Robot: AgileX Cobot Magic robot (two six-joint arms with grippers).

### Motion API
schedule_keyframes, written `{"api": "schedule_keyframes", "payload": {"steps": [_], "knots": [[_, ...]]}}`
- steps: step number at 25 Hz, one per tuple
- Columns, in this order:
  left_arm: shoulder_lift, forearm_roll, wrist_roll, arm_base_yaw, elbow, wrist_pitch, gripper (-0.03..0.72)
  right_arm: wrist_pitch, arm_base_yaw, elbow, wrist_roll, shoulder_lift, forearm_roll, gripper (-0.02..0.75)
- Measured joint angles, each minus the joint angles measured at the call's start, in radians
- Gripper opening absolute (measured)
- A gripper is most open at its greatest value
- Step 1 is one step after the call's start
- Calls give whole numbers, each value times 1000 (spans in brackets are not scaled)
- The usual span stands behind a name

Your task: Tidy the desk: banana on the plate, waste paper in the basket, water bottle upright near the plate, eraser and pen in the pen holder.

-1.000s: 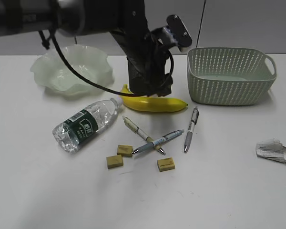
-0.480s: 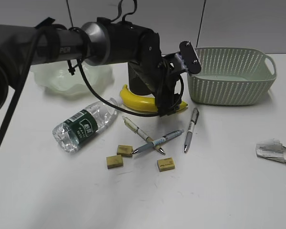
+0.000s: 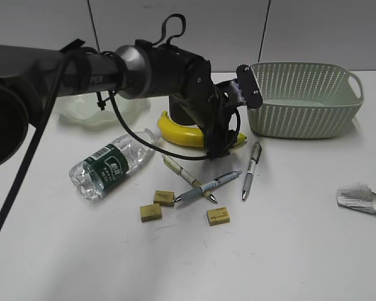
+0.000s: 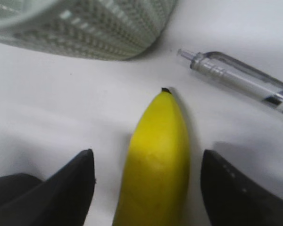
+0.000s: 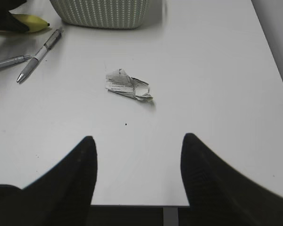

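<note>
The yellow banana lies on the white desk to the left of the basket. My left gripper is open and low, with one finger on each side of the banana's right end, a gap on both sides. The bottle lies on its side. Three pens and three erasers lie scattered at mid desk. The waste paper lies at the right. The plate is at the back left. The pen holder is mostly hidden behind the arm. My right gripper is open and empty.
The left arm stretches from the left across the back of the desk, over the plate. The basket's wall is close beyond the banana's tip, and a pen lies just to its right. The right gripper hovers over the desk's front edge.
My left gripper has come down and to the right from above the pen holder, and its open fingers now straddle the banana's right end. The objects have not moved.
</note>
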Motion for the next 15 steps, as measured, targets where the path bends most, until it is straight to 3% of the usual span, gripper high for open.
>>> {"api": "schedule_keyframes", "payload": {"steps": [8,10,12,15], "knots": [[35,0,-4,0,-3,-61,512,0,0,0,0,0,0,454],[37,-1,-5,0,-4,-62,442,0,0,0,0,0,0,454],[39,0,-6,0,-4,-60,314,0,0,0,0,0,0,454],[39,1,-6,0,-4,-54,321,0,0,0,0,0,0,454]]}}
